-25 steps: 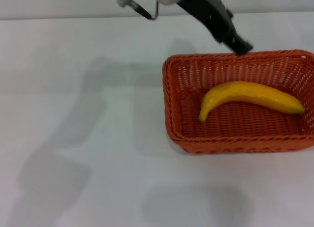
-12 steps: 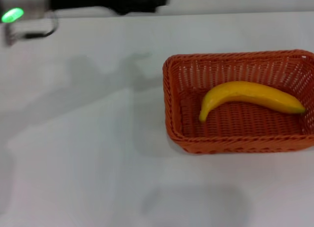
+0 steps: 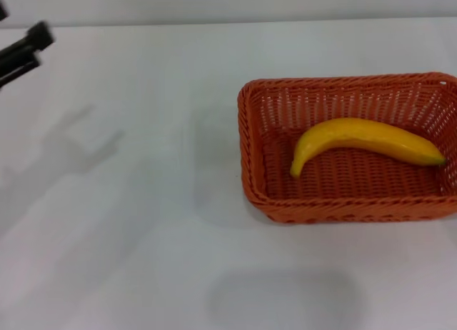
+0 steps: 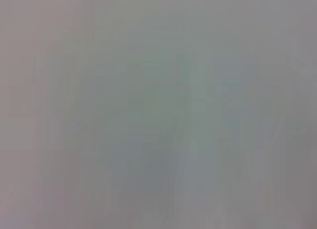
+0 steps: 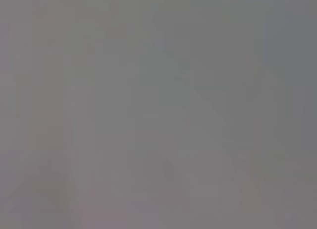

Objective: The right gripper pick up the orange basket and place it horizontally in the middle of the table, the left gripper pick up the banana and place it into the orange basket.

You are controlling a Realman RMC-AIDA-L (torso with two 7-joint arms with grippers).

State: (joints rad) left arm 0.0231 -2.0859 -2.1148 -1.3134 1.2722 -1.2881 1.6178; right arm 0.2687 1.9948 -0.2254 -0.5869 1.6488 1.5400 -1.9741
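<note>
Head view, near to far: bare table point(image 3: 143, 273) in front, then the orange basket point(image 3: 350, 148) lying lengthwise right of centre, the banana point(image 3: 364, 141) resting inside it on the woven floor. At the far left edge the left gripper point(image 3: 25, 51) hangs above the table, empty, its prongs wide apart. The right gripper is out of sight. Both placements look done; I judge only parking the arm remains.
</note>
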